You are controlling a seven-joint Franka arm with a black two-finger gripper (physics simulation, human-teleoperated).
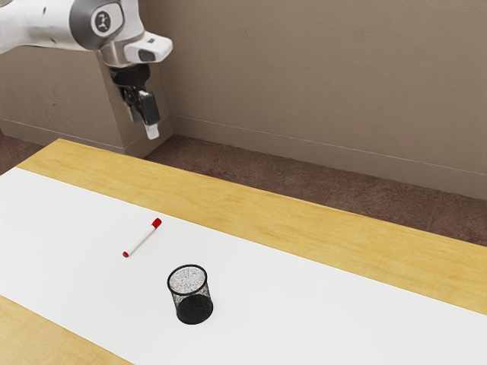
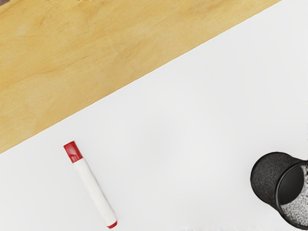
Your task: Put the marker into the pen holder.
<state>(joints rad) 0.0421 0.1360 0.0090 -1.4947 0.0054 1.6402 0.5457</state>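
White marker (image 2: 92,190), cap (image 2: 73,151) squarely toward wood (image 2: 96,57)

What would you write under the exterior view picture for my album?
A white marker with a red cap lies beside an upright round black mesh pen holder.

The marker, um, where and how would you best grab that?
I'd come straight down from above and close across the middle of its white barrel. The marker lies flat on the white strip, long and slim, so its narrow width should suit a crosswise grip.
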